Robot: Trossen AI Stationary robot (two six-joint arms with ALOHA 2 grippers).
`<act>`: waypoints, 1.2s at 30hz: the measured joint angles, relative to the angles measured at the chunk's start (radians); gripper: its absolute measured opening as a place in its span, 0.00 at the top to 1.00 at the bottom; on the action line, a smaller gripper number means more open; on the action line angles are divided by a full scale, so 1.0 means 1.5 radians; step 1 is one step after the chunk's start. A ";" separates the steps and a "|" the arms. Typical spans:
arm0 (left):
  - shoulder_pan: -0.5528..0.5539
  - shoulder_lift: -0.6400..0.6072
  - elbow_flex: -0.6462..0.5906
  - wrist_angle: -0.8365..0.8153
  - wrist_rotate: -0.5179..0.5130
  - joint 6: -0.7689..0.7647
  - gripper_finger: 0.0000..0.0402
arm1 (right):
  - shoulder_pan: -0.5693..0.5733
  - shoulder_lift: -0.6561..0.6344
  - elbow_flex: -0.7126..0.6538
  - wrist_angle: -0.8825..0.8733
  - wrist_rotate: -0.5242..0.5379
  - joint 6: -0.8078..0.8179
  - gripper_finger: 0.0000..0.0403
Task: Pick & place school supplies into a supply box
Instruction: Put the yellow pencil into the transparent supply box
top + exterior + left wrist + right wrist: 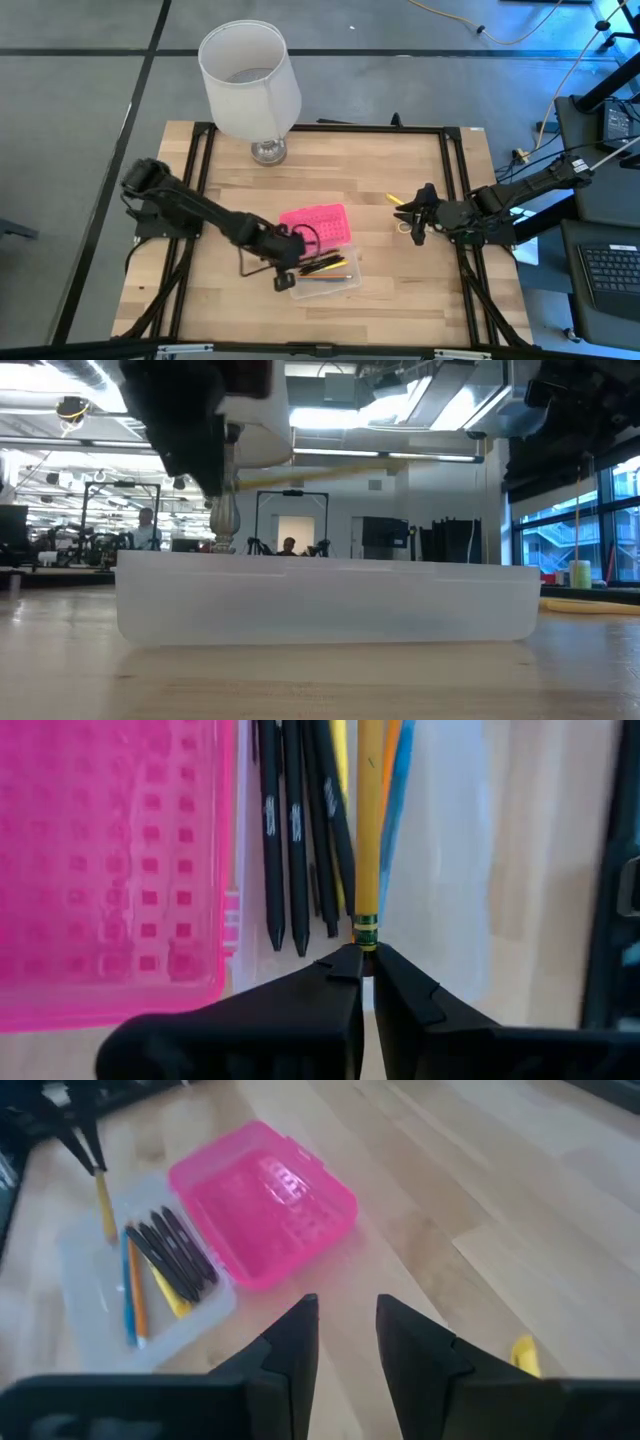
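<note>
Jaws of the left gripper [365, 963] pinch a yellow pencil's [368, 820] eraser end over the supply box [322, 282] (placing step). Next: release it among the pens [295, 830]. The right gripper [347, 1320], at the desk's [400, 300] three o'clock, waits with jaws parted.

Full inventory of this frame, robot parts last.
Lid: 1, pink, open, mid-table.
Base: 1, clear, beside lid, toward the table's front edge.
Pens: several, black, in base.
Yellow pencil: 1, over base, eraser end pinched.
Orange and blue pencils: 2, in base.
Scissors: 1, yellow handles, by right gripper.
Lamp: 1, white shade, at the table's back edge.
Left gripper: shut on yellow pencil.
Right gripper: open, empty.
</note>
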State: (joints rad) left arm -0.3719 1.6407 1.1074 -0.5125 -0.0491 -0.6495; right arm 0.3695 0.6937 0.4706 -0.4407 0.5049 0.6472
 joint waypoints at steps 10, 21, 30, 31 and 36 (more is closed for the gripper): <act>0.008 0.172 0.156 -0.081 0.049 -0.050 0.99 | 0.000 0.000 0.000 -0.054 -0.001 0.002 0.73; -0.006 0.207 0.170 -0.083 0.059 -0.106 0.99 | 0.000 -0.001 0.000 -0.054 -0.001 -0.001 0.73; -0.027 0.207 0.170 -0.113 0.079 -0.159 0.99 | 0.000 -0.001 0.000 -0.054 -0.001 -0.003 0.73; -0.029 0.207 0.170 -0.116 0.089 -0.165 0.99 | 0.000 -0.001 0.000 -0.054 -0.001 -0.003 0.73; -0.036 0.207 0.170 -0.118 0.090 -0.172 0.99 | 0.000 -0.001 0.000 -0.054 0.000 -0.003 0.73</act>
State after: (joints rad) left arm -0.4255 1.9518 1.3624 -0.6895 0.0864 -0.9068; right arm 0.3695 0.6930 0.4707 -0.5219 0.5041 0.6426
